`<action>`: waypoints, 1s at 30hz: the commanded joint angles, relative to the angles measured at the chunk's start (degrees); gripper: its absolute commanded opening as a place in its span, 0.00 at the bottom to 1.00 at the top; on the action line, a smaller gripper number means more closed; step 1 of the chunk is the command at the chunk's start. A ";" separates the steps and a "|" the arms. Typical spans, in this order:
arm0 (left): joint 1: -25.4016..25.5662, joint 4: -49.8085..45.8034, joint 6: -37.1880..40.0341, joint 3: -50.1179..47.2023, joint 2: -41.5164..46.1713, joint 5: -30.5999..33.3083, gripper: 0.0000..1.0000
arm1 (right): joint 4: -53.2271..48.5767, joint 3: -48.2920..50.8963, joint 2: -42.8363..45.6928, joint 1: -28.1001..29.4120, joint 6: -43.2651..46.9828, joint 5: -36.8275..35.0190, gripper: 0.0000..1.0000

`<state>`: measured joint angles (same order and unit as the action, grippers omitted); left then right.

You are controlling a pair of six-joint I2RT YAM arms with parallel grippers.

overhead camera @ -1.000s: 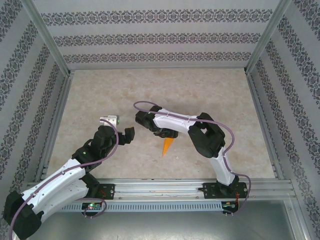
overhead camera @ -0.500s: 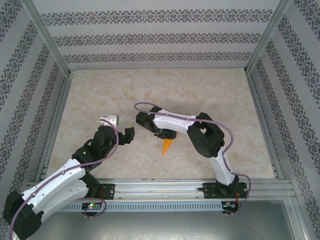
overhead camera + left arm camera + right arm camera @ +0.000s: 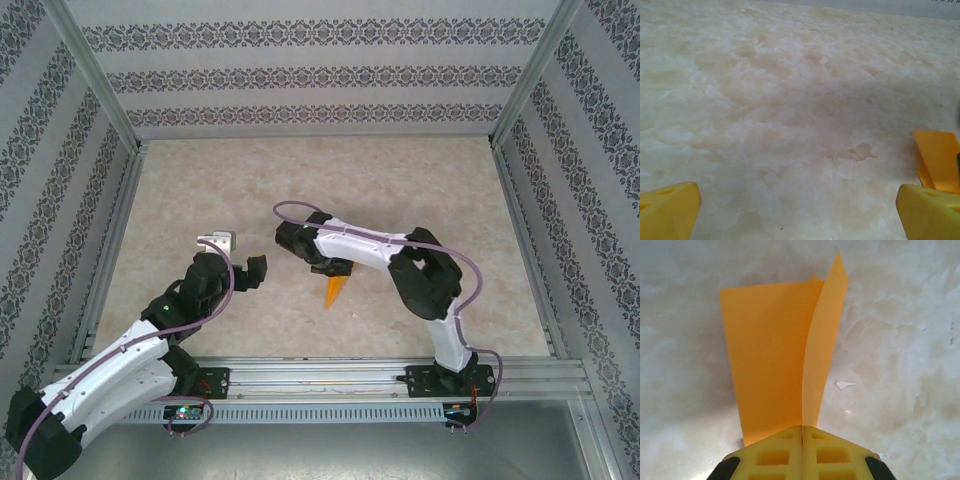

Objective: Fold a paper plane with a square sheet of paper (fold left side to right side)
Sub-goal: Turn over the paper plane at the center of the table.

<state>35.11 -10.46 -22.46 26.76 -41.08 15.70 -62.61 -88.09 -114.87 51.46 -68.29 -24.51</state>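
The orange sheet of paper is folded into a narrow pointed paper plane [image 3: 335, 291] lying on the table just in front of the right wrist. My right gripper [image 3: 802, 432] is shut on its centre ridge; one wing [image 3: 767, 355] lies flat to the left and a narrower flap [image 3: 824, 340] stands up to the right. In the top view the right gripper [image 3: 336, 270] sits over the plane's wide end, with the point toward the arm bases. My left gripper [image 3: 256, 268] hovers open to the left, apart from the paper. Its yellow fingertips [image 3: 669, 209] stand wide, and the paper's edge [image 3: 940, 155] shows beyond the right one.
The beige marbled tabletop [image 3: 400, 190] is ringed by patterned walls and a metal rail [image 3: 330, 372] at the near edge. A small white speck [image 3: 844, 384] lies on the table right of the paper.
My right gripper's jaws have closed onto the paper's centre ridge, and the right arm's elbow has shifted slightly right. The left gripper has barely moved, still open.
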 commanded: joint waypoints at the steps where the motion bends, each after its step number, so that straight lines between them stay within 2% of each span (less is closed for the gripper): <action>1: -1.06 -3.63 0.18 2.35 1.57 1.93 1.00 | 5.01 3.43 7.85 -0.48 5.76 -2.71 0.00; 3: -1.10 -4.58 -0.47 2.76 2.18 2.22 1.00 | 11.69 8.26 13.07 -0.55 10.47 -2.73 0.00; 5: -1.19 -4.92 -1.09 2.97 2.87 2.44 1.00 | 21.70 14.62 18.38 -1.26 17.01 0.35 0.00; 8: -1.36 -5.10 -2.05 3.19 3.68 2.42 1.00 | 39.79 25.89 26.25 -4.70 24.76 13.35 0.00; 12: -1.62 -5.44 -3.35 3.73 4.18 2.14 1.00 | 63.83 39.35 31.28 -11.92 23.10 35.07 0.00; 15: -1.85 -5.32 -4.27 4.24 4.08 1.67 1.00 | 71.60 42.53 29.24 -14.62 22.12 44.20 0.00; 23: -2.24 -5.49 -5.95 4.84 3.73 0.79 1.00 | 85.35 45.03 18.94 -15.76 19.86 51.45 0.00; 30: -2.33 -6.06 -6.91 4.50 2.85 0.38 1.00 | 88.94 46.04 13.05 -16.79 20.22 50.91 0.00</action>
<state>33.63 -14.70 -27.90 30.04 -38.02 16.53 21.76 -43.03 -100.73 35.33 -48.18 25.02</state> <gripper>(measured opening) 0.998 0.046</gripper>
